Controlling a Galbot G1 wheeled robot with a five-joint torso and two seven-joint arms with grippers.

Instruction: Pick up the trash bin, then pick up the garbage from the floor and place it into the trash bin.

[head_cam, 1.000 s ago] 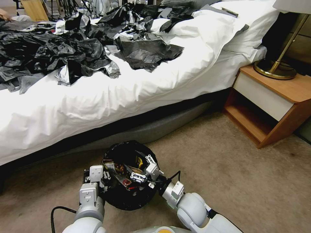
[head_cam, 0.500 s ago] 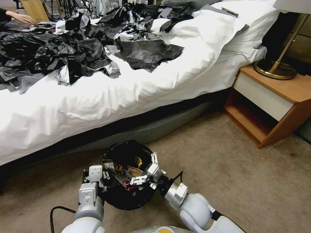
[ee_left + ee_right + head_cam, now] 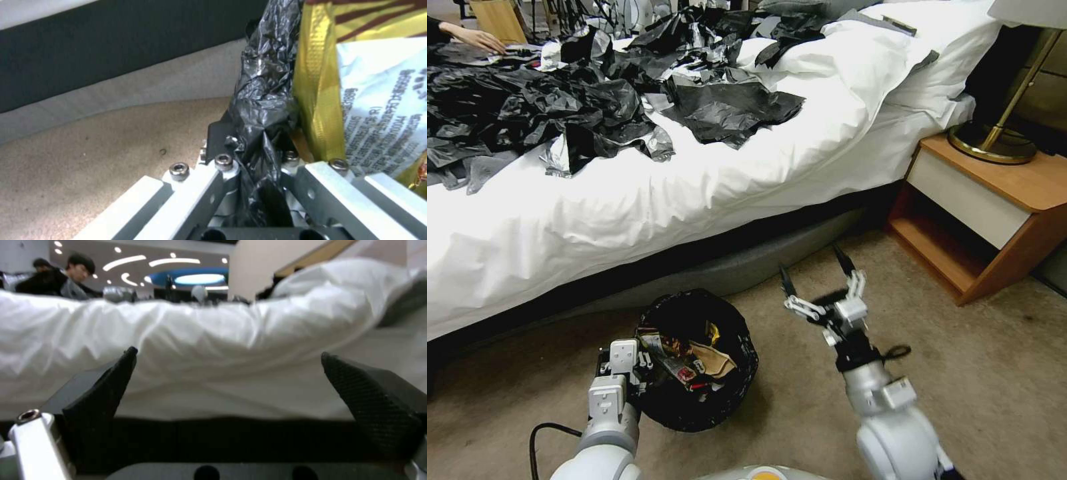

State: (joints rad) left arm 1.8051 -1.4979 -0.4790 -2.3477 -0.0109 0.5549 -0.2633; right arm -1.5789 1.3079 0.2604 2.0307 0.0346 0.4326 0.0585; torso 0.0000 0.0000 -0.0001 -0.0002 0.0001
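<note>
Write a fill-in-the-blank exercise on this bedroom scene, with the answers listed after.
1. The left gripper is clamped on the ____ of the trash bin.
2. The right gripper is raised with its fingers ____.
3. The snack wrappers lie ____ the trash bin.
4. The bedside table carries a ____.

Missing words: rim; open; inside; lamp

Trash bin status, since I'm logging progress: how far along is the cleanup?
Done: the left gripper is shut on the liner at the rim of the trash bin, and garbage (wrappers, brown paper) already lies inside. In hand: nothing; the right gripper is beside the bin, fingers open and empty. Left: no litter shows on the visible carpet.
</note>
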